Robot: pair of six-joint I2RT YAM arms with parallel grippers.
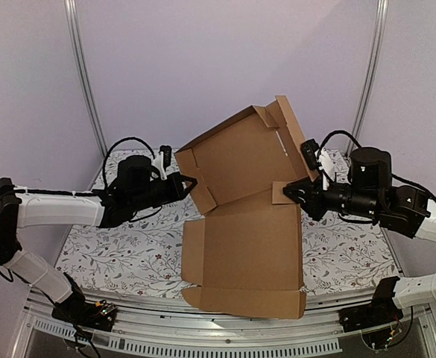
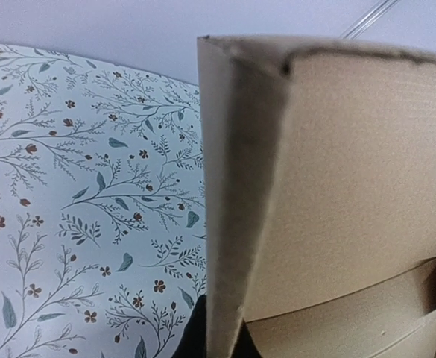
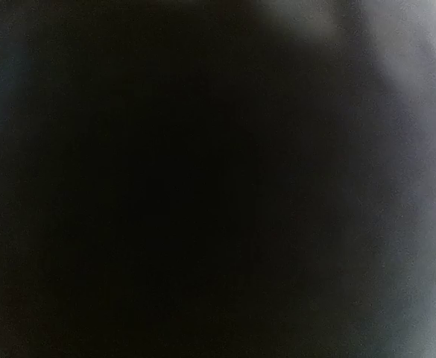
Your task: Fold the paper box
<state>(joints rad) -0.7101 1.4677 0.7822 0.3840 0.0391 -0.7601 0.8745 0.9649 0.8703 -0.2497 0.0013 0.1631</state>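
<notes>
- Locate the paper box (image 1: 244,224) at mid-table on the floral mat (image 1: 113,246): base panel (image 1: 247,250) flat toward the near edge, rear panel (image 1: 240,160) raised and leaning back.
- Note the left gripper (image 1: 190,181): closed on the side flap (image 1: 197,168) of the rear panel, with the flap edge filling the left wrist view.
- Note the right gripper (image 1: 291,192): at the small tab (image 1: 281,192) beside the centre crease. Impossible to tell whether open or closed, as the right wrist view is dark.
- Judged step: setting the side flaps square to the rear panel.
- Swing the side flap about its own crease; avoid bending across the board.
- Confirm a firm hold on the small tab before moving either arm.
- Move both sides evenly to avoid twisting the rear panel.
- Guard against the base panel sliding on the floral mat.
</notes>
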